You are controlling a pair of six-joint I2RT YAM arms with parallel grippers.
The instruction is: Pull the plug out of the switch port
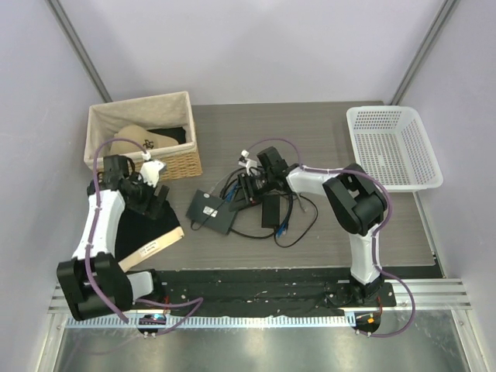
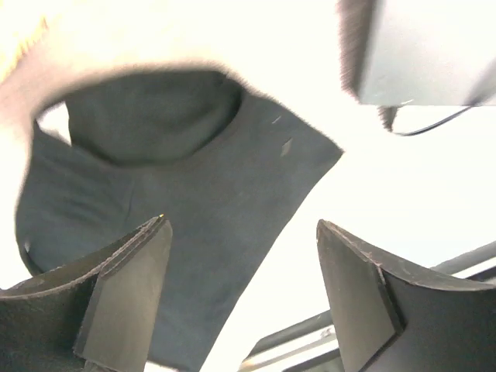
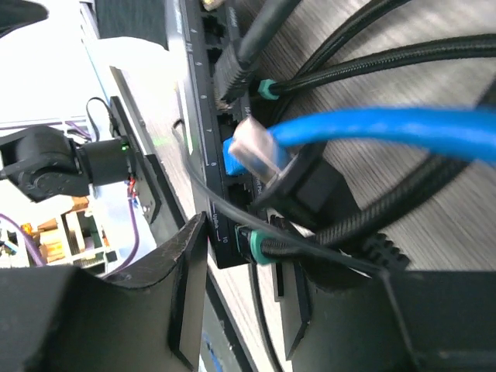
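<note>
From my right wrist camera I see the plug [image 3: 257,149], small and clear, on the end of the blue cable [image 3: 387,128]. Its tip is at the switch port [image 3: 215,159], in the thin edge of the black box [image 3: 203,101]. I cannot tell how deep it sits in there. Thick black cords [image 3: 372,62] crowd around it and cover some of the other ports.

The right gripper [image 3: 291,260] is low in that view, and the picture cuts off most of both fingers. There is a gap between them with black cords lying in it. The plug is just past the fingertips, not between them. I cannot tell if the fingers are pinching a cord or only sitting beside it.

From the top camera, the right gripper [image 1: 249,186] is over the tangle at the right end of the black box [image 1: 221,221]. The arm hides the plug there. I can only see small bits of blue cable [image 1: 281,229] peeking out beside the gripper and near the little black brick [image 1: 271,209].

The left gripper [image 1: 157,205] is well apart from all this, on the left side of the table [image 1: 325,124]. In its own camera the left gripper [image 2: 242,225] is spread wide and holds nothing. Under it lies a dark cloth [image 2: 194,170]. The rest of that picture is washed out white, so I cannot make out much else.
</note>
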